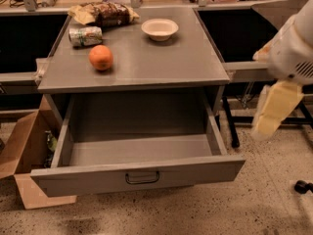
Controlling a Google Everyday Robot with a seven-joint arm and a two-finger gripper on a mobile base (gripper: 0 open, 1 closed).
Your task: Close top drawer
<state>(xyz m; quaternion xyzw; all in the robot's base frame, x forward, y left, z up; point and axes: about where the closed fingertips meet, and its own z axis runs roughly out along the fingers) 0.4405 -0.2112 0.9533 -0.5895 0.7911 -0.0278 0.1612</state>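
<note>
The top drawer point(139, 175) is a wide grey metal drawer with a small dark loop handle point(142, 178) in the middle of its flat front. It is pulled far out of the grey cabinet point(195, 67) and its inside looks empty. My gripper point(275, 110) shows as a pale yellow part hanging from the white arm point(293, 48) at the right edge. It is to the right of the drawer's right side, above the floor, and touches nothing.
On the cabinet top lie an orange point(101, 58), a white bowl point(160, 29), a can on its side point(85, 35) and a snack bag point(105, 13). An open cardboard box point(27, 151) stands on the floor to the left. Dark table legs point(229, 121) stand to the right.
</note>
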